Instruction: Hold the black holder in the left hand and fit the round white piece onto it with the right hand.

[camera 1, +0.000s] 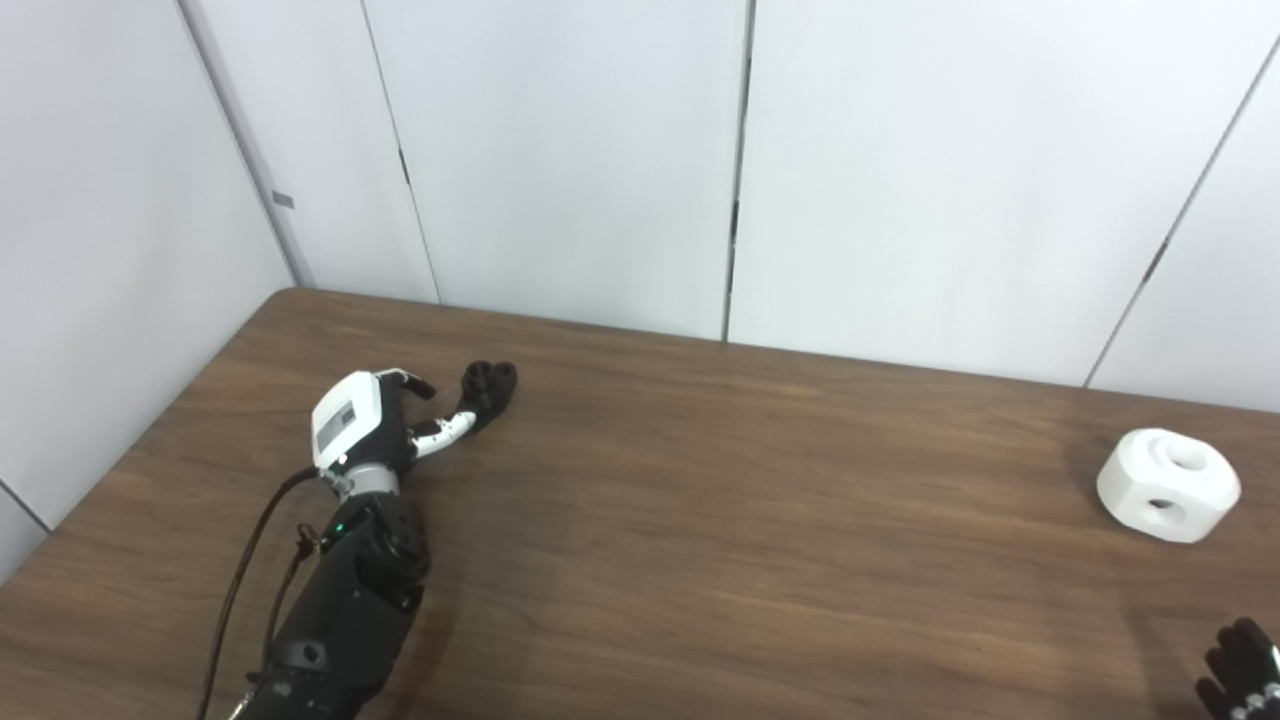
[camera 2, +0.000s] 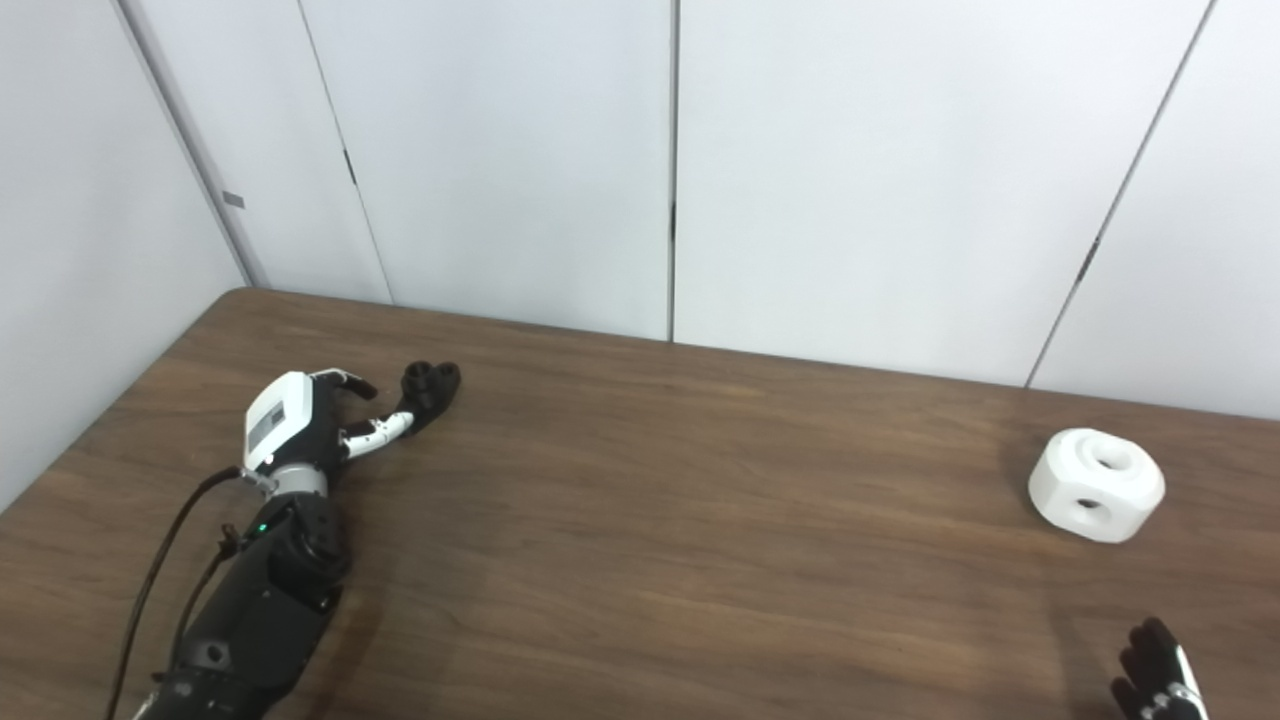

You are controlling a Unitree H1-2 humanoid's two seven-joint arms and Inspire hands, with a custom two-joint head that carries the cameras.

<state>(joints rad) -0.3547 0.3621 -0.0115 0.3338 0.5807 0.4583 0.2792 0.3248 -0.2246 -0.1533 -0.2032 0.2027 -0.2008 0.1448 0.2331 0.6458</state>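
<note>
Two hands of mine are in view above one broad brown wood-grain table (camera 1: 700, 520), which fills the lower part of both views and runs back to pale grey wall panels (camera 1: 560, 150). My left arm comes up from the bottom left corner, black along the forearm with a dark cable looping beside it, and ends in my left hand (camera 1: 375, 425), white-backed with black fingers. That hand is partly closed and grips nothing; its thumb reaches out to the right and its tip lies at, or just short of, the small black holder (camera 1: 488, 385). I cannot tell whether they touch. The holder sits on the table near the far left corner, just beyond my fingers.

Well apart from it, near the right edge of the table, rests the round white plastic piece (camera 1: 1168, 483), chunky, with a hole in its top and another in its side. My right hand (camera 2: 1155, 675) shows only as dark fingertips at the bottom right corner, short of the white piece; how far it is spread I cannot tell.
</note>
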